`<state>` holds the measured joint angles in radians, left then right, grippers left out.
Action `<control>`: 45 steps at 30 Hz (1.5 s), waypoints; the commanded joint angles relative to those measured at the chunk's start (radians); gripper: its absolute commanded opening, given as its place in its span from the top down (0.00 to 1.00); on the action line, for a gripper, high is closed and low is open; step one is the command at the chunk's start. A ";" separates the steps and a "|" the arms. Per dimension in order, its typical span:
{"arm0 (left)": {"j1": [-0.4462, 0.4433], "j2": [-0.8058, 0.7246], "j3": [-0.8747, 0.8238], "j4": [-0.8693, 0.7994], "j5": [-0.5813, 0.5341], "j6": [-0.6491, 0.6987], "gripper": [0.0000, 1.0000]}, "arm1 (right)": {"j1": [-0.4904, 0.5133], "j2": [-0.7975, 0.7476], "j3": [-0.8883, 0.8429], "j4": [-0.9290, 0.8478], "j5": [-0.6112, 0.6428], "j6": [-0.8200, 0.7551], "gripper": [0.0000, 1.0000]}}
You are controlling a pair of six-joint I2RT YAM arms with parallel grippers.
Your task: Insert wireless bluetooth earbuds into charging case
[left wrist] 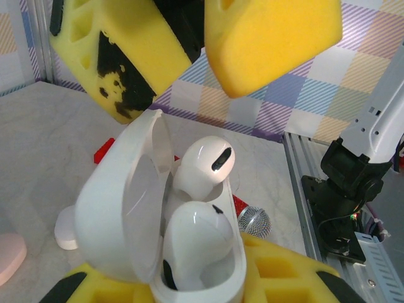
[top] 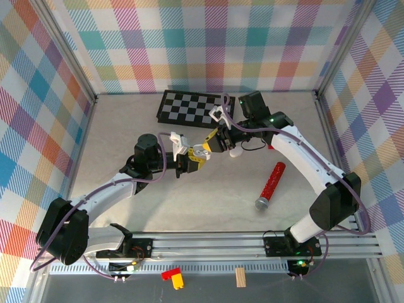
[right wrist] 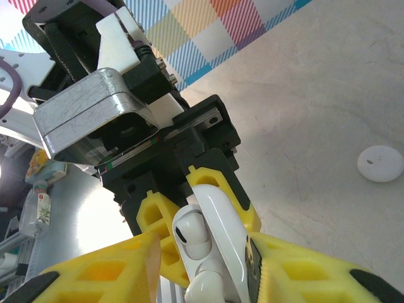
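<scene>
Left fingers [left wrist: 284, 271] pinch the open white charging case [left wrist: 120, 208], lid up; two white earbuds [left wrist: 196, 233] sit in it, the far one raised. Right fingers [left wrist: 271, 38] spread, hovering just above. Chessboard [top: 189, 108] beyond on worktop [top: 126, 126].

The left end effector [right wrist: 201, 208] clamps an open white charging case [right wrist: 226, 237] between its yellow fingers [right wrist: 151, 218]. One earbud [right wrist: 189, 232] sits in it (perhaps a second just below). The right end effector [right wrist: 202, 281] has its fingers spread on either side. A white disc [right wrist: 380, 163] lies apart on the counter [right wrist: 315, 95].
</scene>
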<state>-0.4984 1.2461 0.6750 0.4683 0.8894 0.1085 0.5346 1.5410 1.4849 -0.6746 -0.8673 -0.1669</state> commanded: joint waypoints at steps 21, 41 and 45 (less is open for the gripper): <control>0.023 -0.007 -0.002 0.072 0.008 -0.048 0.98 | 0.002 -0.100 -0.052 0.077 0.053 0.050 0.58; 0.026 0.009 -0.001 0.107 -0.008 -0.092 0.98 | 0.005 -0.044 -0.044 -0.049 -0.088 -0.039 0.64; 0.026 0.013 0.001 0.116 0.003 -0.099 0.99 | 0.004 -0.070 -0.066 0.033 -0.002 0.037 0.56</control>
<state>-0.4816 1.2522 0.6750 0.5293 0.8978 0.0235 0.5289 1.5085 1.4384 -0.6678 -0.8597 -0.1631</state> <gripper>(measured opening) 0.215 0.433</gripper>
